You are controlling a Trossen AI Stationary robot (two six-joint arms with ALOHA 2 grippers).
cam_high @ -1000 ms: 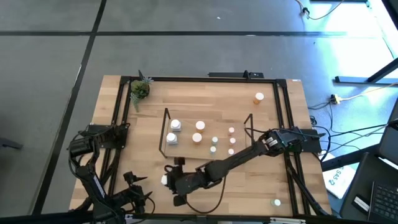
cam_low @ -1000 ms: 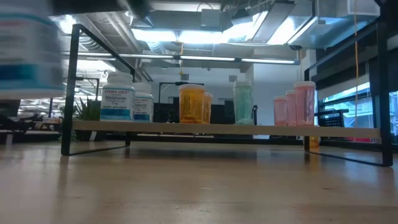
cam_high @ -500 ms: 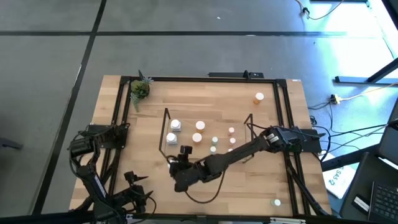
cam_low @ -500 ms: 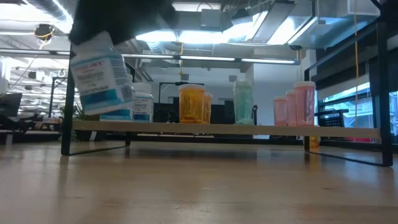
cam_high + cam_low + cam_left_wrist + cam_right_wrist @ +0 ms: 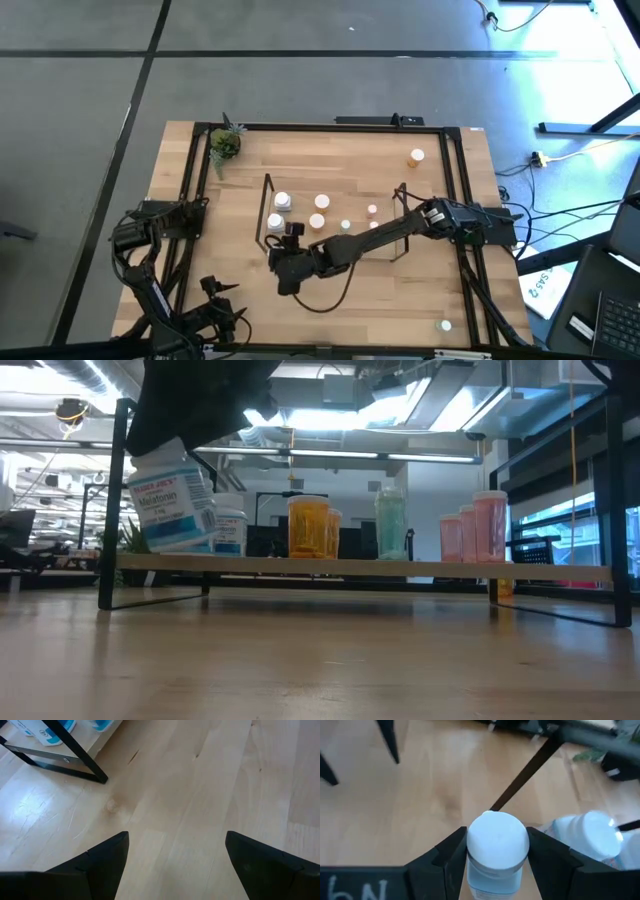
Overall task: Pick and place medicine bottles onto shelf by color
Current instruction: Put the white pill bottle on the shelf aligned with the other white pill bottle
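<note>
A white medicine bottle (image 5: 170,507) with a blue label and a white cap (image 5: 497,837) hangs tilted at the shelf's left end, with my right gripper (image 5: 290,248) shut on it. The shelf (image 5: 400,567) carries white bottles (image 5: 229,531), orange bottles (image 5: 308,526), two teal ones (image 5: 390,522) and pink ones (image 5: 480,525), all standing upright. My left gripper (image 5: 175,855) waits open above bare table near the table's near left corner, close to the shelf's left leg (image 5: 75,757). My right gripper pinches the white bottle's upper end (image 5: 475,865), just under the cap, between its two fingers (image 5: 447,860), one on each side. The fingers slant down from the table's right side. The bottle is lifted clear of the table and tilted, hanging below the gripper.
A green potted plant (image 5: 224,145) stands at the far left corner. An orange bottle (image 5: 416,156) stands on the table beyond the shelf's right end, and a small bottle (image 5: 444,325) near the near right corner. A black frame (image 5: 190,200) edges the table.
My right gripper has carried the white bottle from the near part of the table toward the far edge, up to the shelf's left end. The bottle has stayed in the hold, lifted and tilted.
</note>
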